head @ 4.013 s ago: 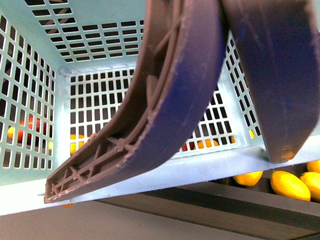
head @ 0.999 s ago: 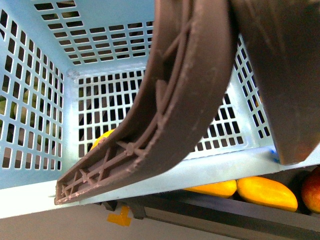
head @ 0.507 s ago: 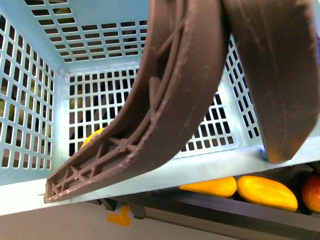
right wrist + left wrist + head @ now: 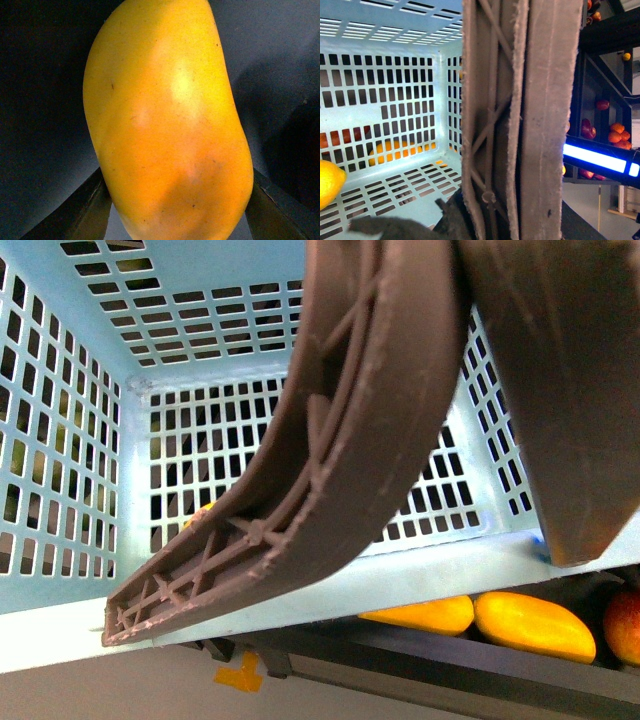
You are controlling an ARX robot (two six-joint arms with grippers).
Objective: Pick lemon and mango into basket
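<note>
Right wrist: mango (image 4: 170, 125) snug inside R pincer (image 4: 177, 207).

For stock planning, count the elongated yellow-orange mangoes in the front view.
2: one elongated yellow-orange mango below the light teal slotted plastic basket, another just right of it. The basket and its brown handles may hide more.

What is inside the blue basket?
A yellow lemon lies on the basket floor. The brown handles hide much of the rest.

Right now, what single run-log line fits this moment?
lemon: in basket | mango: clamped in right gripper, not yet in basket | stage: mango pick
</note>
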